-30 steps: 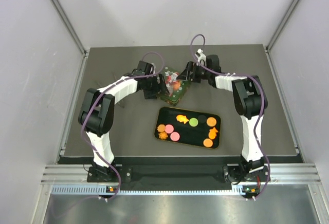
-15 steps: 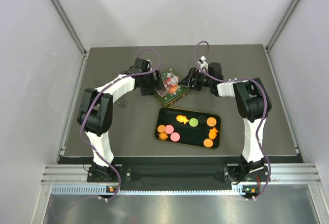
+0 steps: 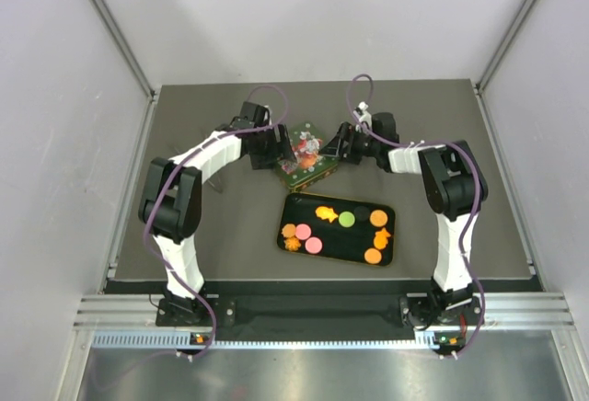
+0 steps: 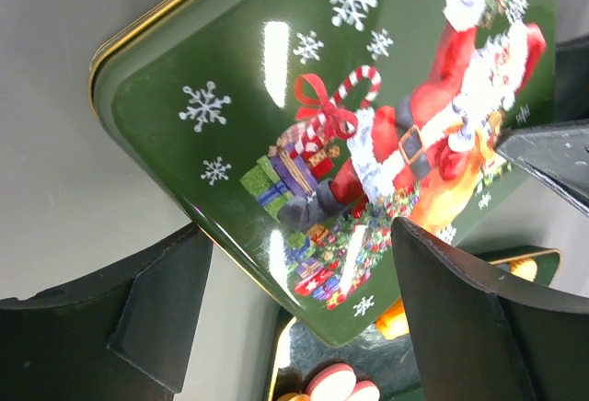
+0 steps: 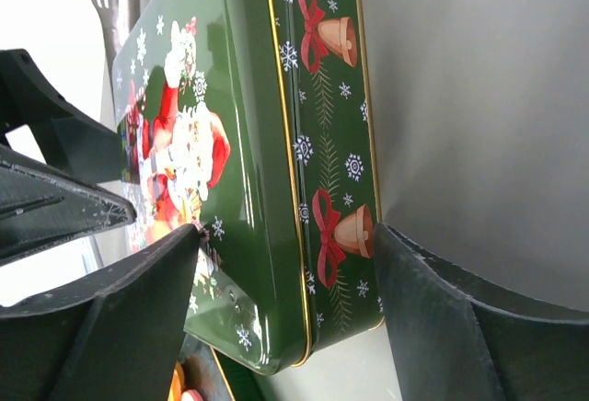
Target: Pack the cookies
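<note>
The green Santa tin (image 3: 304,155) stands tilted at mid table between my two grippers. My left gripper (image 3: 280,149) is open, and its jaws straddle the tin's near corner (image 4: 304,97). My right gripper (image 3: 334,148) is open around the tin (image 5: 248,143), with one finger on the lid and the other against the side wall with the bells. The cookies (image 3: 346,219), orange, pink and green discs and star shapes, lie on a black tray (image 3: 348,241) in front of the tin. Pink ones (image 4: 336,381) show under the tin's corner.
A finger of the right gripper (image 4: 552,157) shows at the right edge of the left wrist view. The grey table (image 3: 212,235) is walled by white panels left, right and behind. The tray lies close to the tin's near corner.
The tin has turned and shifted slightly left, and now looks narrower and more tilted. The left wrist has moved a little toward the back and the right one a little toward the front. The tray and cookies have not moved.
</note>
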Controlling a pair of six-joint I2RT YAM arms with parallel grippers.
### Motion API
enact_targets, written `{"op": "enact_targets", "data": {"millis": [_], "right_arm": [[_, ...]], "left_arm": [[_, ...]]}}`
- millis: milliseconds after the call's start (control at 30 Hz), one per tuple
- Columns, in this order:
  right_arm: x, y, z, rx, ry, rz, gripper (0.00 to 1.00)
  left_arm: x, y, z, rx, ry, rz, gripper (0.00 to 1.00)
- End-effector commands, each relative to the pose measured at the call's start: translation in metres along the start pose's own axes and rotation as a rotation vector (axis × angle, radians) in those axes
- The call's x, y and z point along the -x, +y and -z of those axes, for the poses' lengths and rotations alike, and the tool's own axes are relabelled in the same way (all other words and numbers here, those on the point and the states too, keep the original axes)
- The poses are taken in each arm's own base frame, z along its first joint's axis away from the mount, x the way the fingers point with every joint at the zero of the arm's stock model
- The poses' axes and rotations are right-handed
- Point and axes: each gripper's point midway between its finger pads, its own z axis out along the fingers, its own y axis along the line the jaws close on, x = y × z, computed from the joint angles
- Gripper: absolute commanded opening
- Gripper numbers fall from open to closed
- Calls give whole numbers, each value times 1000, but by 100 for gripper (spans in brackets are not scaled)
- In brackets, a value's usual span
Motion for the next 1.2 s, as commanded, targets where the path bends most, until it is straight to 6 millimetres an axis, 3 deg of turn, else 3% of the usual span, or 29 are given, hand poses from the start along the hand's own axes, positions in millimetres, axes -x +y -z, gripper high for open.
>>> {"op": "enact_targets", "data": {"millis": [0, 200, 467, 600, 767, 800, 900, 1067, 1167], "right_arm": [[-1, 27, -1, 15, 24, 58, 71], [-28, 36, -7, 21, 67, 42, 57], [-62, 68, 7, 93, 96, 86, 55], [-65, 70, 15, 81, 104, 106, 57], [-43, 67, 22, 39, 61, 113, 73], [-38, 66, 23, 36, 52, 111, 76], [-11, 61, 31, 10, -7, 101, 88], [42, 40, 41, -64, -141, 51, 94], [70, 31, 36, -79, -194, 37, 96]], "left_arm": [[16, -10, -2, -39, -31, -22, 83], [9, 7, -20, 1, 1, -6, 83], [12, 34, -34, 99, 19, -25, 85], [22, 42, -36, 156, 4, -47, 86], [33, 48, -35, 203, 1, -85, 86], [42, 46, -33, 211, -17, -95, 86], [47, 50, -35, 239, 1, -135, 86], [52, 51, -36, 257, 17, -165, 86], [52, 52, -37, 263, 28, -173, 86]]}}
